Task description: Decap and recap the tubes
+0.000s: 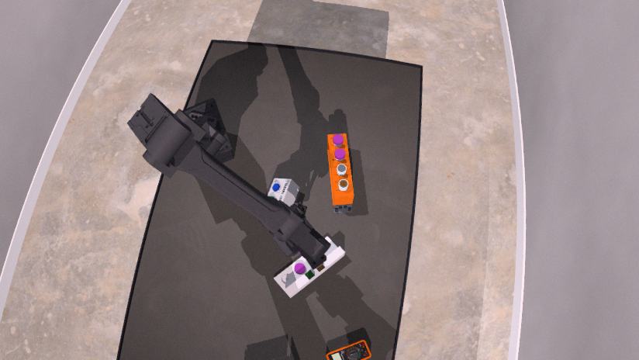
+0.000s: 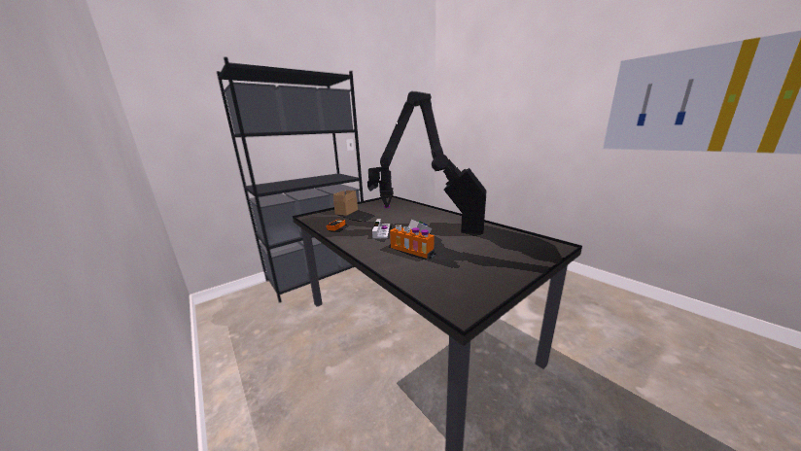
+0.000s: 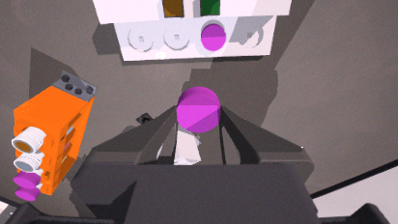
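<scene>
My gripper (image 2: 387, 202) (image 3: 198, 112) is shut on a purple cap (image 3: 198, 118), held above the table beside the cap tray (image 1: 290, 292) (image 3: 159, 56). Nest 3 holds a purple cap (image 1: 299, 268) (image 3: 213, 38). Nest 4 (image 3: 250, 37) is empty and partly shaded, and nests 1 and 2 are empty. The amber lamp (image 1: 320, 267) (image 3: 173, 8) and green lamp (image 1: 309, 274) (image 3: 210, 7) look dark. In the orange decapping station (image 1: 343, 198) (image 3: 43, 108), tube 3 (image 1: 341, 168) and tube 4 (image 1: 343, 184) are open. Tube 1 (image 1: 337, 139) and tube 2 (image 1: 340, 154) wear purple caps.
The key housing (image 1: 289, 192) stands between the arm base and the station. Its blue CYCLE key (image 1: 276, 186) shows; the arm mostly hides the green key. A multimeter (image 1: 353, 351) (image 2: 335, 225) and a cardboard box (image 2: 345, 202) stand beyond the tray.
</scene>
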Available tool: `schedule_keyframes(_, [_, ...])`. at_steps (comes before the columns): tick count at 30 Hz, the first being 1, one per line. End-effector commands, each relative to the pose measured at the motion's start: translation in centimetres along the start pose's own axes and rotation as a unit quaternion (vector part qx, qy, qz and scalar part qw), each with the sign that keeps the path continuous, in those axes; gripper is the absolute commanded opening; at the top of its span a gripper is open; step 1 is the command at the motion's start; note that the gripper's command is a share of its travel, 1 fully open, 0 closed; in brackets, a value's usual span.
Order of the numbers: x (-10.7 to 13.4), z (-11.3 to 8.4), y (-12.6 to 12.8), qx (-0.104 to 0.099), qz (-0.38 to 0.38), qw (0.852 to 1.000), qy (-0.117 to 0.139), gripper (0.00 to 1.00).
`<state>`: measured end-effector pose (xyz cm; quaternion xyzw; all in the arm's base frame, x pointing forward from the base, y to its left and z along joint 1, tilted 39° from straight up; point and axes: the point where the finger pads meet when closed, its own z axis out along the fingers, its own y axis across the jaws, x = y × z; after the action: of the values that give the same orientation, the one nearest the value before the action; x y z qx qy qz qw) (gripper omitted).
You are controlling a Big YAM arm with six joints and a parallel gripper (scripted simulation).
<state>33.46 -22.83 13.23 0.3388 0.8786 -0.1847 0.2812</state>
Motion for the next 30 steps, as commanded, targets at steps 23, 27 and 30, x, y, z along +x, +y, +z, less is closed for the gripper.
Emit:
schedule_keyframes(23, [-2.7,0.3,-7.1,0.003,-0.028,1.0,0.011,0.0])
schedule_keyframes(27, [-2.9,0.2,-6.7,0.001,-0.028,1.0,0.008,0.0])
schedule_keyframes(30, [-2.9,0.2,-7.1,0.004,-0.024,1.0,0.009,0.0])
